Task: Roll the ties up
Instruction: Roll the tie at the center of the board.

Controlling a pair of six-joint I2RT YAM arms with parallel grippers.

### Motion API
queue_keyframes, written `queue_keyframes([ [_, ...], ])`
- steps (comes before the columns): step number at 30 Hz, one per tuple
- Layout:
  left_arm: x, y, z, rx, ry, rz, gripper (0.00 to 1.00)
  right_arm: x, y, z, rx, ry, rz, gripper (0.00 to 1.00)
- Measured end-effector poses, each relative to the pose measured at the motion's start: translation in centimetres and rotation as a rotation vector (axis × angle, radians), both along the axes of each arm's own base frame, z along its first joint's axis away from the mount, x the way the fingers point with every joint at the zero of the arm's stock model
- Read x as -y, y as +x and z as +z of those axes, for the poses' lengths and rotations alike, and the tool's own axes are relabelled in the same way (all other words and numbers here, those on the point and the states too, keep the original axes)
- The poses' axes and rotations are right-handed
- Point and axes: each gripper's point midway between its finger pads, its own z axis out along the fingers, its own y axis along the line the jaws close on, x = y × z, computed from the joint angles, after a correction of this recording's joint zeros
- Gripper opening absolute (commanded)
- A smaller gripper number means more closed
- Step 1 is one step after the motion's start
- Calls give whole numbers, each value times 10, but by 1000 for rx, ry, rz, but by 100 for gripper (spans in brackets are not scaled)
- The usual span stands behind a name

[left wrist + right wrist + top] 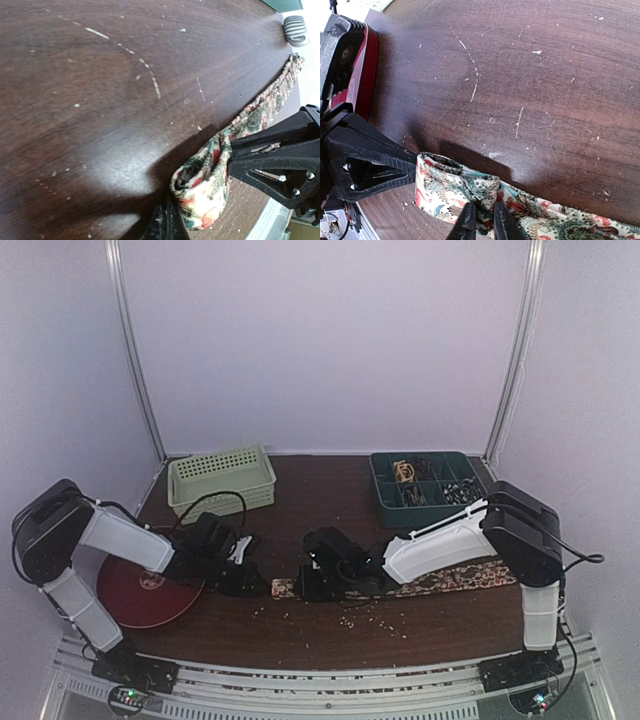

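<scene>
One patterned tie [450, 580] lies stretched along the table's front right, its left end folded into a loose roll [202, 192]. My right gripper [485, 222] pinches a fold of the cloth just behind that roll [450, 187], its two fingers close together with fabric between them. The left gripper [165, 225] is shut, and its closed tips rest against the outer side of the roll. In the top view both grippers meet at the tie's left end, the left [245, 575] and the right [320, 580].
A dark red disc [145, 590] lies at the front left beside the left arm. A pale green basket [222, 478] stands at the back left, and a dark green compartment tray [425, 485] at the back right. Pale crumbs [350, 615] dot the wood near the front.
</scene>
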Motion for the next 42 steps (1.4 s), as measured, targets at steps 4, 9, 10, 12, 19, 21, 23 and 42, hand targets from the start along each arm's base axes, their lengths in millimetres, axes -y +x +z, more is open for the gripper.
queue_keyframes([
  [4,5,-3,0,-13,-32,-12,0,1,2,0,1,-1,-3,14],
  [9,7,-8,1,-38,-57,-22,0,1,4,0,6,7,-4,19],
  [10,7,-8,2,-42,-60,-23,0,2,4,1,8,9,-4,19],
  [12,8,-9,2,-46,-64,-25,0,4,4,1,10,10,-5,19],
  [19,8,-9,2,-49,-66,-25,0,7,6,23,26,44,-7,19],
  [21,8,-9,2,-49,-65,-24,0,6,7,30,33,58,-7,17],
  [23,8,-9,2,-49,-65,-24,0,6,7,33,38,62,-6,16],
  [42,12,-5,9,-32,-82,-28,0,3,3,1,-11,34,13,9],
])
